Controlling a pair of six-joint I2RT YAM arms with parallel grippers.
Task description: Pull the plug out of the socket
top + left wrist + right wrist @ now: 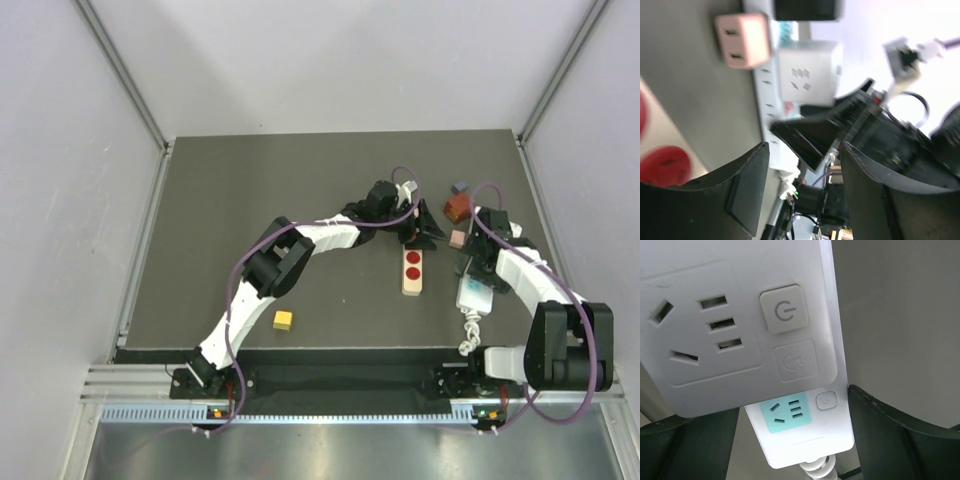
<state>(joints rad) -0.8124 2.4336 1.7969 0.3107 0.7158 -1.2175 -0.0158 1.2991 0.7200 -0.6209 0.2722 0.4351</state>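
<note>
Frankly, I'm only at the setup stage: the white cube plug [807,72] sits fully seated on the power strip [807,439], not yet pulled. My right gripper [792,410] has its fingers against both long edges of the strip just beside the plug, and I judge it is clamping the strip. My left gripper [804,150] hangs near the strip's left side, jaws apart and empty, aimed at the plug. Left to do: close on the plug and draw it free.
</note>
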